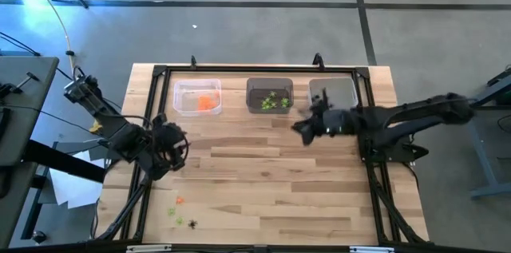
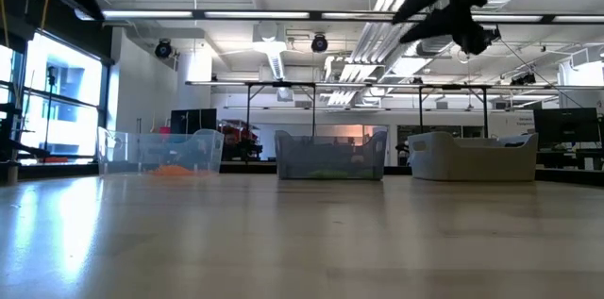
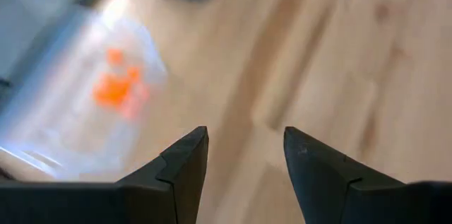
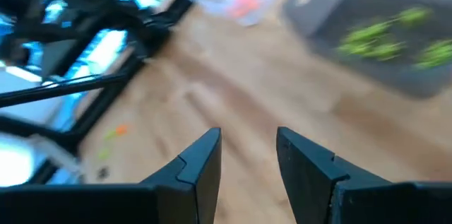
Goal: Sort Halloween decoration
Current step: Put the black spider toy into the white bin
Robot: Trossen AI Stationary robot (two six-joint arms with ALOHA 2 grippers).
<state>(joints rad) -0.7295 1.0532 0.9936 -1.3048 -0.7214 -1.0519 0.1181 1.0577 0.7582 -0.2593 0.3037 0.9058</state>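
Observation:
Three small bins stand in a row along the table's far side: a clear one with orange trinkets (image 1: 207,103), a grey one with lime-green trinkets (image 1: 274,101), and a third (image 1: 332,91) on the right. An orange trinket (image 1: 180,200), two green ones (image 1: 172,213) and a black spider (image 1: 192,223) lie loose near the table's near-left corner. My left gripper (image 1: 177,148) hovers open above the table's left part, with the orange bin (image 3: 106,97) ahead of it. My right gripper (image 1: 302,128) hangs open in the air just nearside of the green bin (image 4: 385,40).
A black frame (image 1: 239,70) runs along the table's far edge and down both sides. Bare wood (image 1: 271,181) spreads across the middle and near right of the table. Papers (image 1: 68,185) lie off the table's left edge.

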